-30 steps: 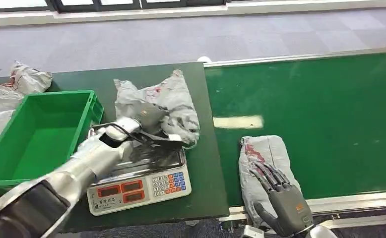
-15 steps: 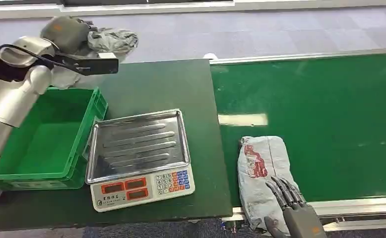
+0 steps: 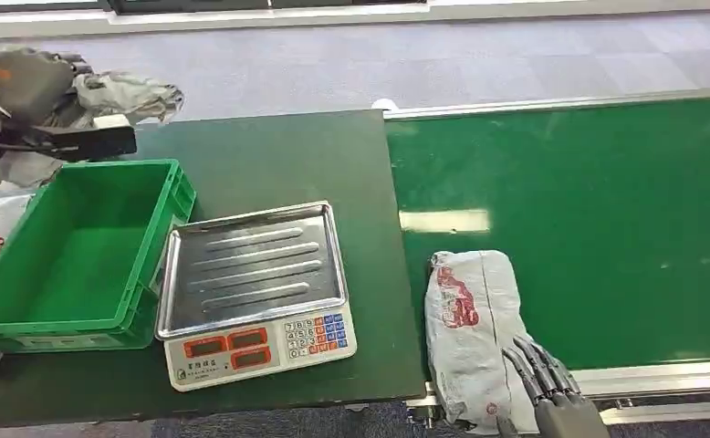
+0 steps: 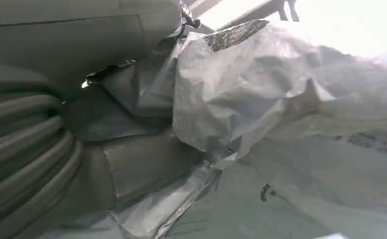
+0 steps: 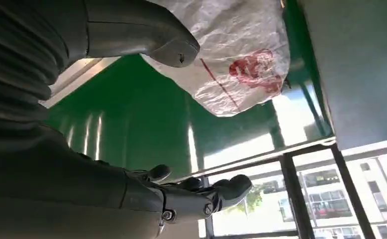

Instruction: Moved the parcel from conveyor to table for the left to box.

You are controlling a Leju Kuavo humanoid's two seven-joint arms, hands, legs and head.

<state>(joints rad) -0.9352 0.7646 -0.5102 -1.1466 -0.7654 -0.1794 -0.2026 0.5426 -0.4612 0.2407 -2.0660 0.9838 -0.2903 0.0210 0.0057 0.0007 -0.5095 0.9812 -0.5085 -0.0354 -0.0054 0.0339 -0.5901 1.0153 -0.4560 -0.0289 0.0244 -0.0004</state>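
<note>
Parcel point(image 3: 468, 333) on conveyor point(image 3: 607, 228), seemingly just under right hand point(image 3: 552, 401).

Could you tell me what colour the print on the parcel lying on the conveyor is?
Red, on the pale grey parcel; the head view shows it best.

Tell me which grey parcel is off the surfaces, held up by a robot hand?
The crumpled parcel at the far left, gripped by the left robot hand; the other parcel lies flat on the conveyor.

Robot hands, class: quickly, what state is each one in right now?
Left robot hand: holding a grey parcel.
Right robot hand: open, beside the conveyor parcel.
</note>
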